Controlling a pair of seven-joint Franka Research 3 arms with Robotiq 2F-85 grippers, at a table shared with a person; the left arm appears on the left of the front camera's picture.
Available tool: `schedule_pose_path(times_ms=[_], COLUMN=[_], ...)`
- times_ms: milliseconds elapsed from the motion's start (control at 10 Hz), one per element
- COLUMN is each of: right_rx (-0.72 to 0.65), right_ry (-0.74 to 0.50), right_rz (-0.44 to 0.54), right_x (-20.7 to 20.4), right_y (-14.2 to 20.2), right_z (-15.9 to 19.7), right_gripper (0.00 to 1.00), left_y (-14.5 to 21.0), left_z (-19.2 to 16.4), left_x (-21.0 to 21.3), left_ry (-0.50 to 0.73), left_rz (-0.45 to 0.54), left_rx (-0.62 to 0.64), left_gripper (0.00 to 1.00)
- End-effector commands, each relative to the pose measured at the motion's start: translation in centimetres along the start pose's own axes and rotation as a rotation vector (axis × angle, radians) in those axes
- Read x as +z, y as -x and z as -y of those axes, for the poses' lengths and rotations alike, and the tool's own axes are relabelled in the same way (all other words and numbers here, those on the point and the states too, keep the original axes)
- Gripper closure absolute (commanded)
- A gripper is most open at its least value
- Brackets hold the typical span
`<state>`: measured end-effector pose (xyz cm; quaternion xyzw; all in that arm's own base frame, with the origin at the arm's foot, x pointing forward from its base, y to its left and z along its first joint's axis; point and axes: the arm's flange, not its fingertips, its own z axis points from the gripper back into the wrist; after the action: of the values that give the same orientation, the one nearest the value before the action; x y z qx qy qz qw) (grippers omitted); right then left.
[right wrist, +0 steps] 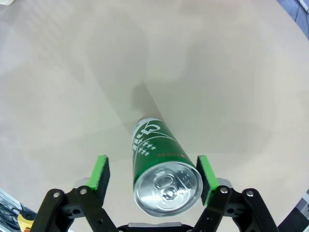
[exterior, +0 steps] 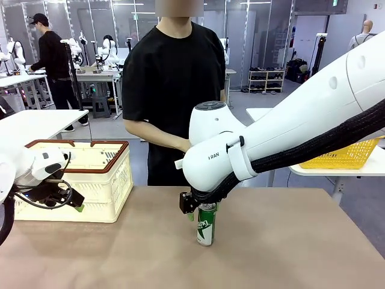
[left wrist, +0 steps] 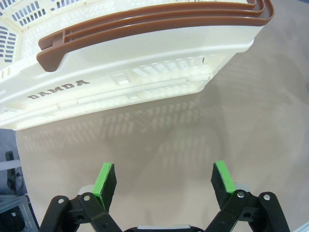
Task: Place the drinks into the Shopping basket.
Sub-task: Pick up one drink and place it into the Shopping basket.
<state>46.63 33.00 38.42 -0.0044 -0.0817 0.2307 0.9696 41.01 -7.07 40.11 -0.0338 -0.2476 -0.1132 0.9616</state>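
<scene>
Green can stands upright on table, approx centre, slightly near side; R gripper is directly above w/ pads spread either side of the silver top, clear gap at one pad, other pad v. close, contact can't be told. Shopping basket sits at far-left of table, well apart from can. L gripper hangs just beside its near wall over bare tabletop, pads spread, nothing between; person stands at far edge.
</scene>
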Motion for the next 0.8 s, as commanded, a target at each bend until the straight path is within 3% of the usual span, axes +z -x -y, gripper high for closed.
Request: schedule_pose_path(times_ms=[0, 300, 700], right_rx=[-0.029, -0.026, 0.009], right_ry=[0.032, 0.05, 0.08], right_rz=[0.016, 0.019, 0.047], right_x=[0.2, 1.5, 6.3], right_y=[-0.6, -0.4, 0.7], right_z=[-0.4, -0.3, -0.4], right_gripper=[0.0, 0.0, 0.0], left_y=[0.0, 0.0, 0.0], left_z=[-0.2, -0.2, -0.2], left_x=[-0.1, -0.1, -0.1], left_ry=[0.002, 0.002, 0.002], left_rz=[-0.001, -0.001, -0.001], left_rx=[0.004, 0.004, 0.004], left_gripper=[0.0, 0.0, 0.0])
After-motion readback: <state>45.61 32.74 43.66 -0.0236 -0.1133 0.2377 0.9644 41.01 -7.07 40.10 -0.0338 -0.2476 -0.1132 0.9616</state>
